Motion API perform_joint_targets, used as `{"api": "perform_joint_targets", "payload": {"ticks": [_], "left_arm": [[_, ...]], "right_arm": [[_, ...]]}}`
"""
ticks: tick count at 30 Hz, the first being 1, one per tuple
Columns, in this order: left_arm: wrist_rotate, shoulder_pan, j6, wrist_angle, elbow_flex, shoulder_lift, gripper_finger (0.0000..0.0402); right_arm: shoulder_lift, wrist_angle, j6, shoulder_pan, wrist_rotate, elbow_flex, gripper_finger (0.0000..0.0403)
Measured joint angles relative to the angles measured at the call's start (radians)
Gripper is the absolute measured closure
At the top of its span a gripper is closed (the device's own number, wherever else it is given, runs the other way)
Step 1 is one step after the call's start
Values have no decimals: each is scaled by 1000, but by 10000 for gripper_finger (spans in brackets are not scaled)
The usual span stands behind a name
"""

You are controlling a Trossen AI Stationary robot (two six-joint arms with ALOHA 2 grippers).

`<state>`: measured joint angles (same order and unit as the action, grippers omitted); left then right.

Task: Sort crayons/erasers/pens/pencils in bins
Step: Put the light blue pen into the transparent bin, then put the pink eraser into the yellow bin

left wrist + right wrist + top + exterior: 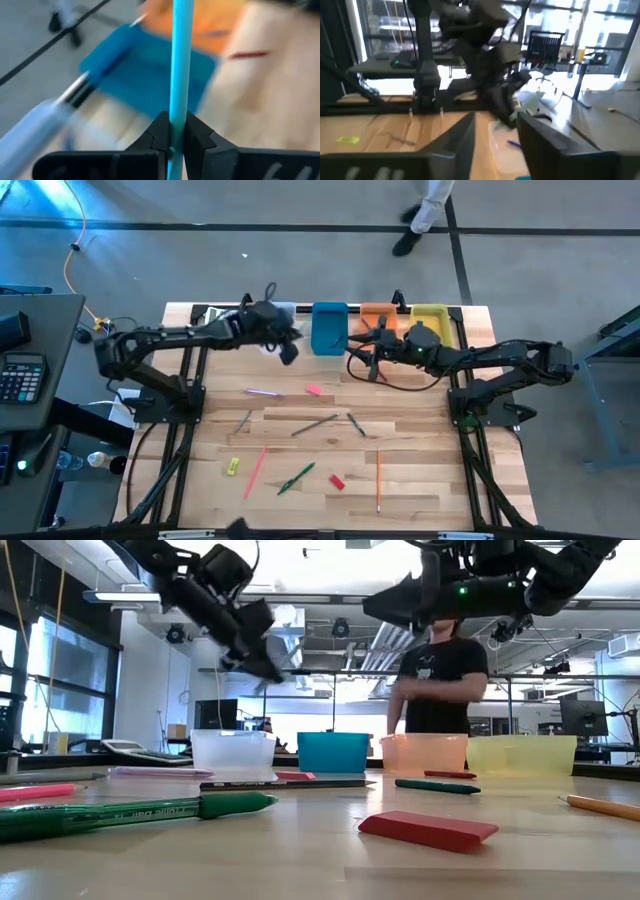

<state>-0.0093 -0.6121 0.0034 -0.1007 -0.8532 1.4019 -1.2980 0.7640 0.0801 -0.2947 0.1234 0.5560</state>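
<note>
My left gripper [177,126] is shut on a thin light-blue stick [180,55], above the table's far edge between the clear bin [276,314] and the blue bin [329,330]; it also shows in the high view [286,345]. My right gripper [495,125] is open and empty, near the orange bin [377,318]. The yellow bin [432,322] stands at the far right. On the table lie a pink eraser [313,390], a yellow eraser [233,467] and a red eraser [337,481]. My left gripper pinches the light-blue stick between its two fingertips [161,131]. The stick's long part [180,95] runs out ahead past the fingertips, and a short piece shows behind them. The stick is lifted clear, with the blue bin [150,75] behind it.
Loose on the table are a purple pen [262,392], grey pencils [313,425], a pink stick [255,470], a green pen [296,478] and an orange pencil [378,480]. A calculator [22,376] sits on the side desk. A person [437,675] stands beyond the far edge.
</note>
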Motion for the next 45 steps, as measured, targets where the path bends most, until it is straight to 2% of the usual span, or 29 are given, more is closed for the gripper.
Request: {"api": "perform_joint_targets", "payload": {"ticks": [5, 7, 13, 18, 23, 28, 38, 45], "left_arm": [[-29, -133, 1, -168, -53, 22, 391], [-27, -183, 1, -207, -78, 56, 391], [55, -286, 35, -310, -161, 188, 391], [94, -314, 38, -340, -191, 289, 391], [102, -318, 35, -352, -208, 354, 391], [102, -318, 34, -373, -221, 382, 387], [91, -319, 27, -374, -221, 386, 339], [87, -319, 68, -374, -221, 368, 306]], "right_arm": [[0, -28, 15, 0, 0, 0, 376], [0, -35, 15, 0, 0, 0, 395], [0, -46, 7, 6, 0, 0, 384], [0, -51, 12, 23, -10, 0, 400], [0, -70, 15, 29, -12, 0, 399], [0, -84, 15, 29, -18, 0, 402], [0, -118, 14, 29, -21, 0, 402], [0, -159, 2, 29, -105, 0, 402]]}}
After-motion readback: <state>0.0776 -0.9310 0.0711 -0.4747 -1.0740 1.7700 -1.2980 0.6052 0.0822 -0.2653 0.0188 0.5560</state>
